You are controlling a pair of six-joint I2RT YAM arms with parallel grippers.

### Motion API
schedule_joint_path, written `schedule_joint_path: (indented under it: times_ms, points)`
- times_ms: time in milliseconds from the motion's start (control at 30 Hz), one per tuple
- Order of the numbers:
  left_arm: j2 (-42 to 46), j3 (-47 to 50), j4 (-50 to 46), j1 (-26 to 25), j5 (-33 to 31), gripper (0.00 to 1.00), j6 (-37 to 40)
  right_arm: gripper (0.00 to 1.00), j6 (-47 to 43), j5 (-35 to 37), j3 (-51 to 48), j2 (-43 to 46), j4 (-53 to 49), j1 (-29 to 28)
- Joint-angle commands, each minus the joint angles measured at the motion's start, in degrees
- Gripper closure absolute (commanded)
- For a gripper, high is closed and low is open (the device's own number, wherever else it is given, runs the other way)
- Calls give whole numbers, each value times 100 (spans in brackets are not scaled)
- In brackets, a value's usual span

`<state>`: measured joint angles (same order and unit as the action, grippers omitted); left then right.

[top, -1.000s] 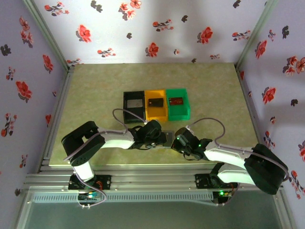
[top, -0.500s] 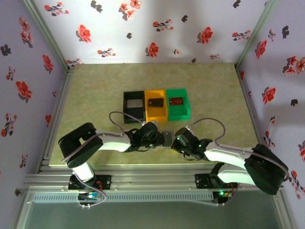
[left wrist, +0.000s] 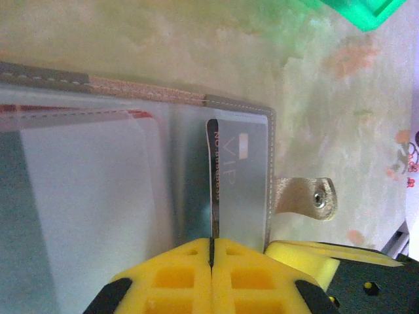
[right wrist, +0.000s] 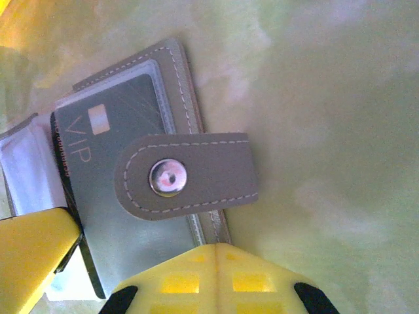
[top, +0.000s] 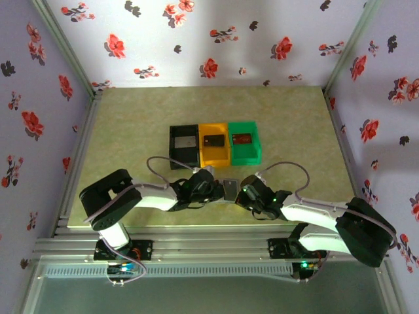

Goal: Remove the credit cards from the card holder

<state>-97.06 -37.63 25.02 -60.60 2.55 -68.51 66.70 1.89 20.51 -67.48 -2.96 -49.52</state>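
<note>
Top external view: both arms fold inward, low over the counter [top: 131,131], meeting at the open card holder [top: 230,189] near the orange bin [top: 214,159]. Left gripper [left wrist: 211,243] pinches the edge of the grey VIP card [left wrist: 243,176], which sits in the holder's pocket. The right gripper [right wrist: 216,248], pressed together, sits at the holder's edge.

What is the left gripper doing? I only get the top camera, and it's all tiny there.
Observer: The left gripper is shut on the dark edge of a grey card marked VIP.
Operator: Is the card out yet?
Observer: No. It lies inside the stitched rim of the holder.
Operator: What about the right gripper?
Observer: The right gripper is shut, its tips at the holder's edge, beside the undone strap.
</note>
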Motion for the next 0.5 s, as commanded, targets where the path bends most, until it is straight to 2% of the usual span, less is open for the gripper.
schedule_joint_path:
  times_ms: [0, 467]
  points:
    - [221, 86, 348, -49, -111, 100, -57, 100, 129, -57, -179, -48, -200, -25]
    - [387, 223, 276, -49, -197, 100, -30, 100, 142, -14, -197, 40, -255, -27]
